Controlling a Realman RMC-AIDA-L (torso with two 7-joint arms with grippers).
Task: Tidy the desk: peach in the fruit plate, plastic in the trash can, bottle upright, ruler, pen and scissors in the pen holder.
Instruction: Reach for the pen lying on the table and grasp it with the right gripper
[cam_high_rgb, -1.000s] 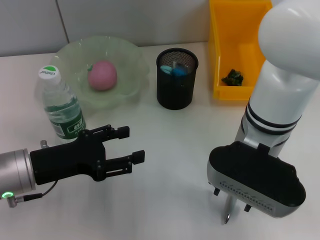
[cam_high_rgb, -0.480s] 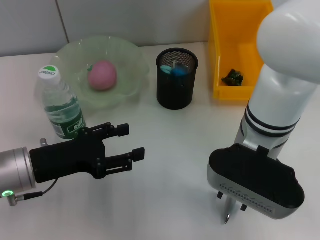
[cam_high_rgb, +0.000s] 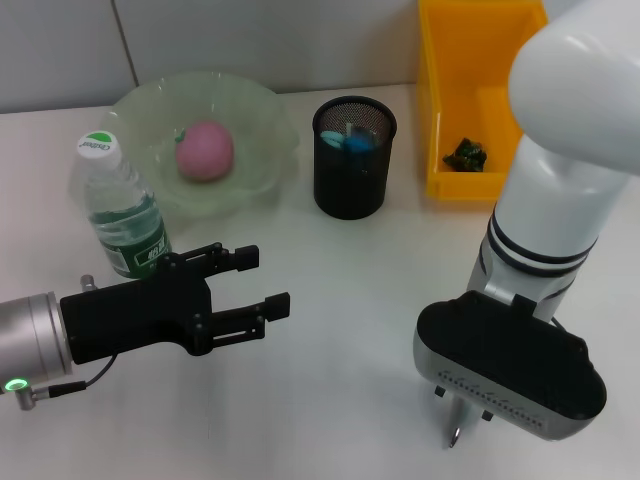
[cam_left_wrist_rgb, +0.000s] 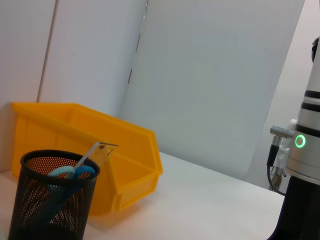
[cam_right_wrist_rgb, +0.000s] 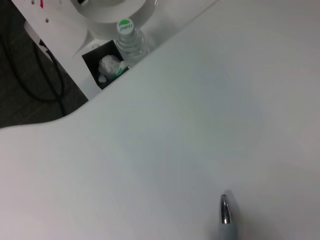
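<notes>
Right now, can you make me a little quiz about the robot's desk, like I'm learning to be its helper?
1. True or false: the peach lies in the fruit plate.
2. Which thing lies on the table under the right tool? A) the ruler B) the pen C) the scissors
3. Fill in the gap: the bottle stands ______ beside the plate, just behind the open left tool.

Key: 1 true. 2 B; the ruler and blue-handled scissors already stick out of the black pen holder. 3 upright.
</notes>
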